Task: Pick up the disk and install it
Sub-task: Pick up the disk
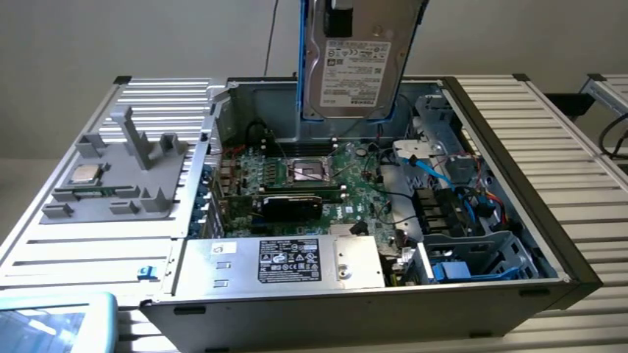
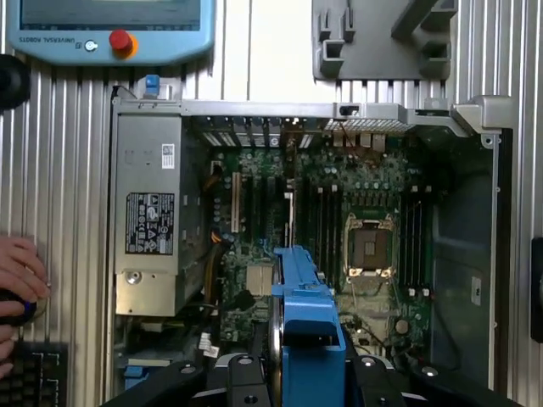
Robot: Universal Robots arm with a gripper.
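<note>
Ribbed metal desk (image 1: 559, 220) beneath everything. On it, an open computer case (image 1: 373, 316), insides exposed. Inside, a green motherboard (image 1: 363, 187) across the floor of the case. Along the case's near wall in the exterior view, a silver power supply (image 1: 279, 261) with a black label. On the exterior view's left, just beside the case, a grey fixture (image 1: 132, 140). At the near corner on that side, a pale blue pendant (image 1: 49, 323). Above the middle of the case, well clear of the motherboard, the disk (image 1: 355, 70), hanging upright, white label facing the exterior camera, blue frame along its edges. At its top the hand (image 2: 307, 386), clamped on the blue frame from both sides. Smaller still: a processor socket (image 1: 307, 170) mid-board and a square silver chip (image 1: 84, 174) on the fixture.
</note>
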